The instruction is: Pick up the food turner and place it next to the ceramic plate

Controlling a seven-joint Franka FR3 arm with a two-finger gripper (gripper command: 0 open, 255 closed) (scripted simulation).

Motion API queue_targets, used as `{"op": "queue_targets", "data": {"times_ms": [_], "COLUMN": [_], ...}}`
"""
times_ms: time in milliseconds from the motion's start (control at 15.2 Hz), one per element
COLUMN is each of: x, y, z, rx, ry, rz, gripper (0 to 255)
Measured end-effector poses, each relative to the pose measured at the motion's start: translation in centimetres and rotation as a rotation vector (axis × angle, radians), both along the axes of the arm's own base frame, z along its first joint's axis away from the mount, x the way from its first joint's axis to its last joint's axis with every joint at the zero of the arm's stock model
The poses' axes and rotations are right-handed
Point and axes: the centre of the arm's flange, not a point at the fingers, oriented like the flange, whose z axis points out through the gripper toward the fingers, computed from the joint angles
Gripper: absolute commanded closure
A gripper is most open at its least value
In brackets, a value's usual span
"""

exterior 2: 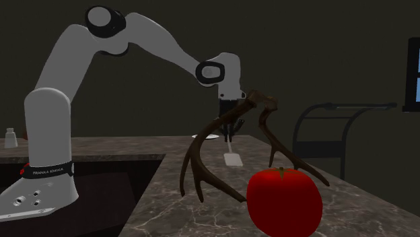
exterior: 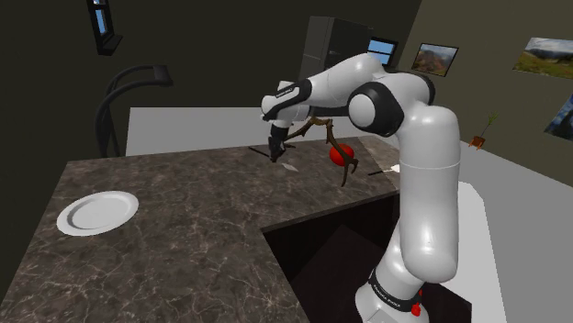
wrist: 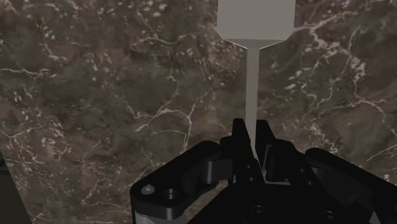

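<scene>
My gripper (wrist: 252, 137) is shut on the thin handle of the pale food turner (wrist: 254, 25). The handle runs straight out from between the fingers to the flat blade over the dark marble counter (wrist: 95, 95). In the shoulder view the gripper (exterior: 275, 152) points down at the counter's far part, with the turner's blade (exterior: 291, 168) just below it. From the second exterior view the turner (exterior 2: 233, 159) hangs under the gripper (exterior 2: 229, 129), its blade close to the counter; whether it touches I cannot tell. The white plate (exterior: 96, 212) lies far off toward the shoulder view's left.
A brown antler (exterior: 323, 130) and a red tomato (exterior: 342, 154) sit close beside the gripper, on the arm's side. A dark gap (exterior: 340, 243) opens at the counter's inner corner near the stand. A dark metal cart (exterior: 129, 92) stands behind the counter.
</scene>
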Motion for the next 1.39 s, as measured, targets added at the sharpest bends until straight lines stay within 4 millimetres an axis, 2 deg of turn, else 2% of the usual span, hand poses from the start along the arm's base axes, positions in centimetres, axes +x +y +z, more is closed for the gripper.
{"op": "queue_targets", "data": {"times_ms": [198,1122,1386], "x": [-0.1,0.2,0.4], "y": [3.9,22.6,27.8], "z": [0.5,0.0,0.6], "rx": [0.0,0.0,0.0], "ry": [0.0,0.0,0.0], "rz": [0.001,0.001,0.0], "gripper": [255,255,255]}}
